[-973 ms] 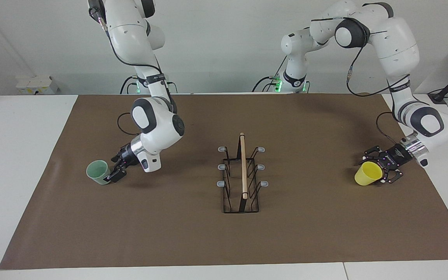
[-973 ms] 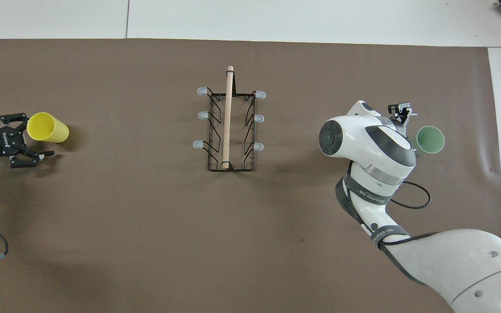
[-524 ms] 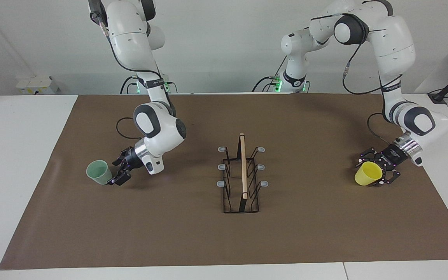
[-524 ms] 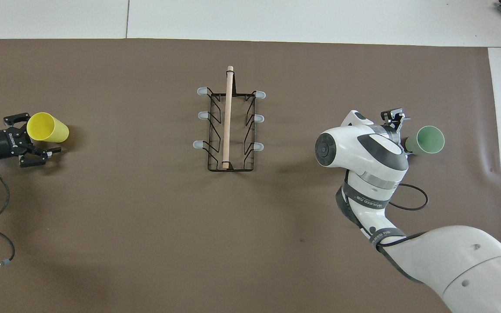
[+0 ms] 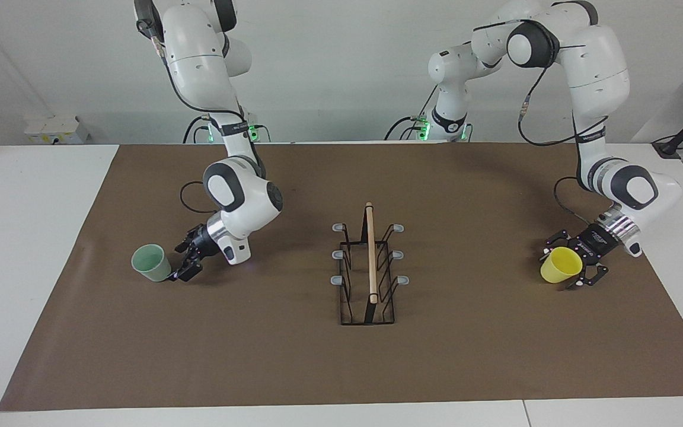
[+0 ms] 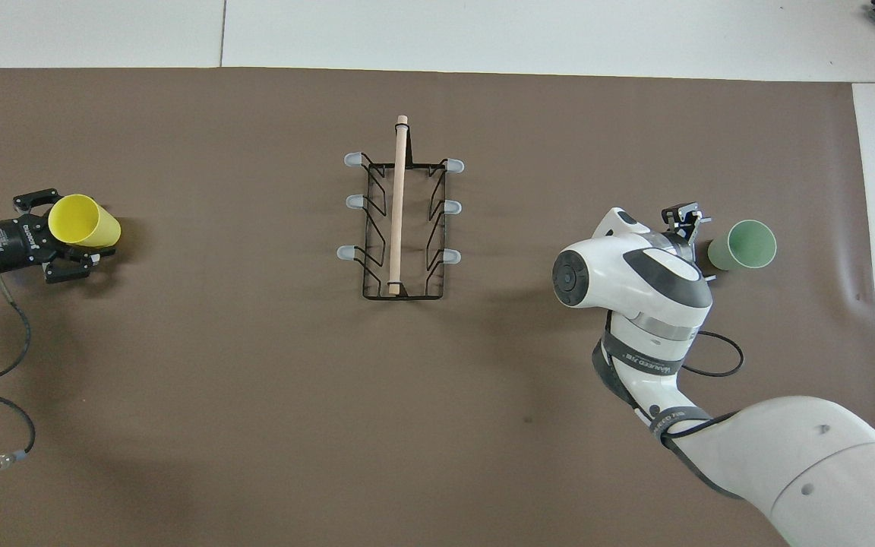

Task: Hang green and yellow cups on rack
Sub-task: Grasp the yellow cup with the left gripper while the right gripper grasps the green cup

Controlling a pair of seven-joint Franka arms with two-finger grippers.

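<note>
Pale green cup (image 5: 151,263) and bright yellow cup (image 5: 559,264) stand upright, the green one just beside spread fingers of right gripper (image 5: 182,261) and the yellow one between those of left gripper (image 5: 573,265).

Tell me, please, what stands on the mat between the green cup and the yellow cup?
Only the rack stands between the green cup and the yellow cup, as the overhead view shows.
</note>
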